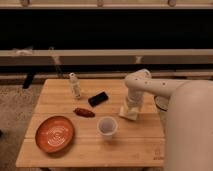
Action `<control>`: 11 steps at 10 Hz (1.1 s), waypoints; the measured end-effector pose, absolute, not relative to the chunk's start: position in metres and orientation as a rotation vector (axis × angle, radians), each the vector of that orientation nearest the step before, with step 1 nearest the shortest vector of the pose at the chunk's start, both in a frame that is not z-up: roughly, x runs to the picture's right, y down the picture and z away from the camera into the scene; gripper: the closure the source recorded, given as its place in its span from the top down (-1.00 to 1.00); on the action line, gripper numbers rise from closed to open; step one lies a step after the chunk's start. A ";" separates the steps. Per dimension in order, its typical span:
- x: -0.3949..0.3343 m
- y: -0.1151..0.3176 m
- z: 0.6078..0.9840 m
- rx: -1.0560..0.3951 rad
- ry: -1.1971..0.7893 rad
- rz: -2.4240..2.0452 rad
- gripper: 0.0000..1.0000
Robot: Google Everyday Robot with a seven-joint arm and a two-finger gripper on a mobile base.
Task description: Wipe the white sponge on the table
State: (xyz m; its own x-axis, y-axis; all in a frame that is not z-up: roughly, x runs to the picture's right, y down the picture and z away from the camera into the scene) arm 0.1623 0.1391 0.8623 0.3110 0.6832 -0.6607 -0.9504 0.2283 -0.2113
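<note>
The white sponge is a small cream block lying on the right half of the light wooden table. My gripper points straight down onto it from above, at the end of the white arm that reaches in from the right. It is part open over the white sponge, which rests against the table top. The gripper covers the sponge's upper part.
A white-grey cup stands just left of the sponge toward the front. A black rectangular device, a reddish-brown oblong item, a small pale bottle and an orange plate lie to the left. My white body fills the right side.
</note>
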 end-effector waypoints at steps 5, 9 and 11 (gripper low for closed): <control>0.161 0.148 0.880 -0.730 0.458 1.103 0.30; 0.165 0.154 0.885 -0.741 0.465 1.098 -0.09; 0.166 0.152 0.884 -0.731 0.472 1.110 -0.49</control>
